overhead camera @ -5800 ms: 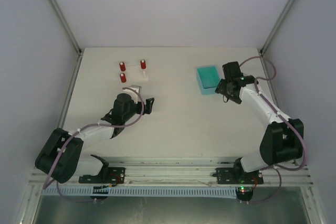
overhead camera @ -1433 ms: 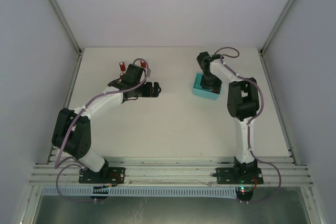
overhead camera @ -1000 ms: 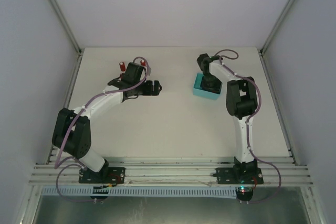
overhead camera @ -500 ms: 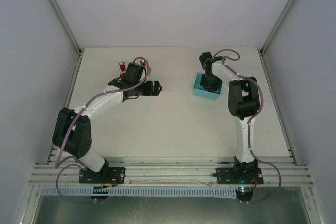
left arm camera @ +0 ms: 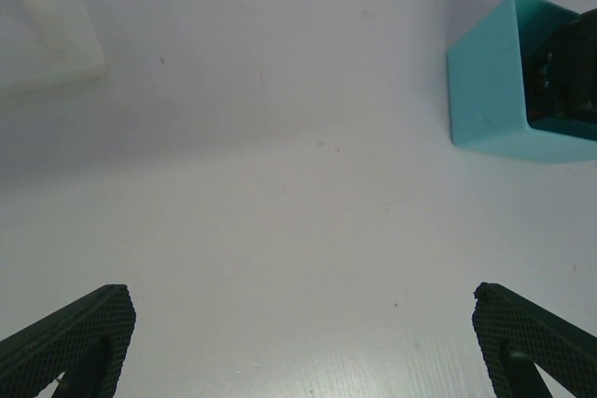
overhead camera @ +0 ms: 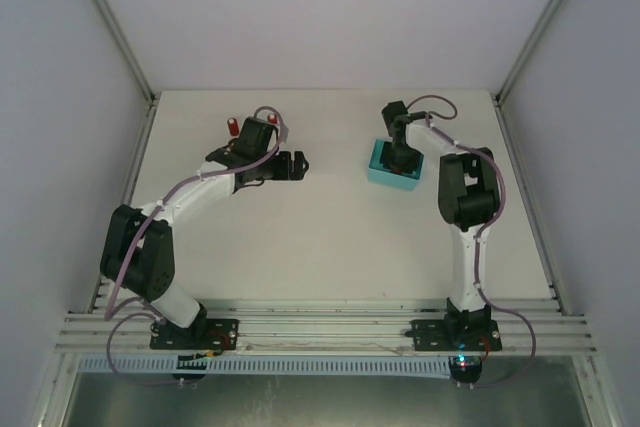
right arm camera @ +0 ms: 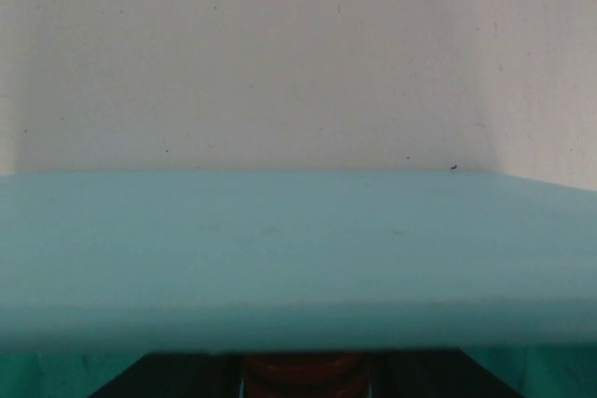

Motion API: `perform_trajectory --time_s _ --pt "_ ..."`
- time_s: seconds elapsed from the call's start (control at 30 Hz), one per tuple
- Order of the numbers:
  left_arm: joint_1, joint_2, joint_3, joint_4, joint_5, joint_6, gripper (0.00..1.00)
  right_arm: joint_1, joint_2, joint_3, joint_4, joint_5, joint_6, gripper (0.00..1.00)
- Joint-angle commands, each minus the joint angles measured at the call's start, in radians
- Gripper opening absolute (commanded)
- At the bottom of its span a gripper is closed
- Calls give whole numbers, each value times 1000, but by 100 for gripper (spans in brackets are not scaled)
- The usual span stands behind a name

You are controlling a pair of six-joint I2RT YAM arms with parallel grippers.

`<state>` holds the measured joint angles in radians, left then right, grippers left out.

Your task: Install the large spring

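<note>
The left pincer (overhead camera: pixel 298 164) hovers above the far-left part of the tabletop (left arm camera: pixel 280 212), its jaws spread wide apart with nothing between them. A white base plate (left arm camera: pixel 47 34) and red posts (overhead camera: pixel 232 125) lie just beside it, toward the far left corner. The right pincer (overhead camera: pixel 403 157) reaches down into a teal bin (left arm camera: pixel 490 90) at the far right of the tabletop. In the right wrist view, the red coils of the large spring (right arm camera: pixel 303 372) sit between its dark fingers (right arm camera: pixel 182 377) inside the bin. Whether they clamp it cannot be told.
</note>
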<state>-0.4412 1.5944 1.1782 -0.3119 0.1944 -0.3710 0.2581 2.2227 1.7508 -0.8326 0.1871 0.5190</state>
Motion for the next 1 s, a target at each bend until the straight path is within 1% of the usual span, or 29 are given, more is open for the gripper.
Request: perform_trajectory --time_s 0.0,0.13,0.23,0.3,0.43,0.6,0.63,0.7,0.8,0.9,0.97 --pt "4 15 49 -17 -2 -12 99 -3 16 -44 -6 -25 -27 36" --pt "4 15 60 -30 -19 -14 99 -3 -7 -37 22 -28 -66 27" --pt "13 20 79 -60 -76 -28 99 -3 -39 -30 37 -26 -98 23" --pt "29 19 79 -62 -88 -49 99 -5 -58 -15 27 -26 -113 21" --pt "67 -5 64 -47 -82 -95 99 -5 -120 -9 23 -29 -144 18" --pt "112 -51 28 -3 -57 -150 99 -5 -230 -54 30 -37 -198 16" --pt "117 -54 25 5 -48 -152 99 -5 -255 -69 36 -46 -211 15" --pt "123 -51 32 23 16 -154 99 -5 -316 -106 53 -82 -238 15" --pt "122 -31 58 52 87 -161 99 2 -422 -187 129 -170 -288 14" --pt "119 -12 79 108 173 -189 93 22 -517 -262 199 -250 -353 14" --pt "110 3 90 143 216 -204 91 42 -577 -303 224 -293 -401 13"
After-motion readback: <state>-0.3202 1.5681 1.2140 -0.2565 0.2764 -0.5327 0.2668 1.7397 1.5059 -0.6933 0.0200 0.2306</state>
